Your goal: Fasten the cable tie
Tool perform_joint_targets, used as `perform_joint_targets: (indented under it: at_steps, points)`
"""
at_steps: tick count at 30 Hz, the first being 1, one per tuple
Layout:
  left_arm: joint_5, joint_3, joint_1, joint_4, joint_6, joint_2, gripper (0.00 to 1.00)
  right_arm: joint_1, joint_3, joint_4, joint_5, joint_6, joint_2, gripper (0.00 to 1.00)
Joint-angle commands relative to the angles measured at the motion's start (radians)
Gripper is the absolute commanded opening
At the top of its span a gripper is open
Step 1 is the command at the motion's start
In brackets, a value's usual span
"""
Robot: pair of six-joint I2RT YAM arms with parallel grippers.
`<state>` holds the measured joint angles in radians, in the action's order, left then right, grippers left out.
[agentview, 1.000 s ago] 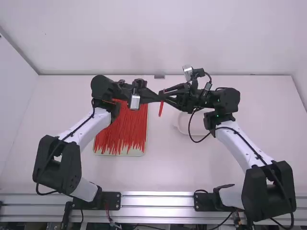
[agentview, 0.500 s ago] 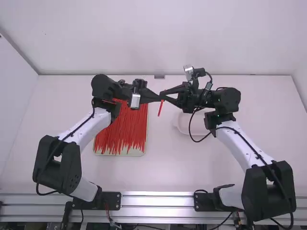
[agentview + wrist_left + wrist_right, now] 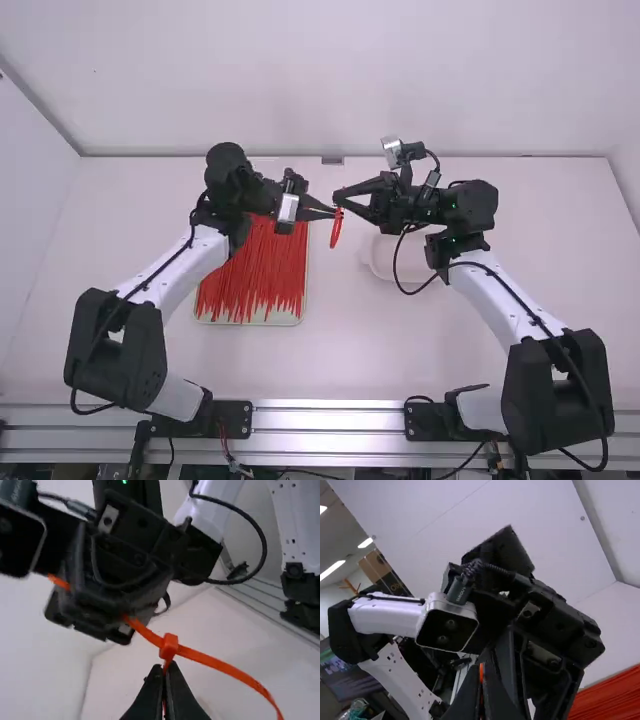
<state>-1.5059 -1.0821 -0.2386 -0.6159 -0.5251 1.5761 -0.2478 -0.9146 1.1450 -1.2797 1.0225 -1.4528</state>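
A flat board (image 3: pixel 252 320) lies on the white table (image 3: pixel 570 230). A heap of red ties (image 3: pixel 255 265) covers most of the board. The left arm (image 3: pixel 170 275) runs along the board's left side and bends over the board's far end.

The left gripper (image 3: pixel 326 211) hangs in the air just past the board's far right corner. Its 2 fingers are squeezed tight on 1 red cable tie (image 3: pixel 337 230). In the left wrist view the tips pinch the tie right under its little square head (image 3: pixel 169 646). From the head, the strap runs off in a loop that comes back to the head. The other end goes into the other pincer. In the high view the tie hangs down in a thin loop beside the board's far right corner, up off the table.

The right gripper (image 3: pixel 343 201) meets the left one tip to tip, a bit more to the right of the board. Its 2 fingers are closed on the strap of the same tie. A short bit of strap pokes out behind them.

A white bowl (image 3: pixel 385 258) sits on the table to the right of the board, under the right arm's wrist. The right arm (image 3: pixel 500 300) stands well to the right of the board.
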Motion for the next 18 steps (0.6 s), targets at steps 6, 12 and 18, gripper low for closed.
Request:
perform_joint_targets:
  at_steps: [6,12,18]
  points:
    - [0.006,0.01,0.002,0.354,-0.34,0.015,0.02,-0.001,-0.028,0.029,0.05,-0.002,0.022,0.0]
    - [0.076,0.01,-0.008,0.725,-0.581,0.015,0.02,-0.001,-0.028,0.047,0.05,-0.018,0.022,0.0]
    - [0.168,0.01,-0.032,0.93,-0.705,0.015,0.02,-0.001,-0.028,0.049,0.058,-0.019,0.022,0.0]
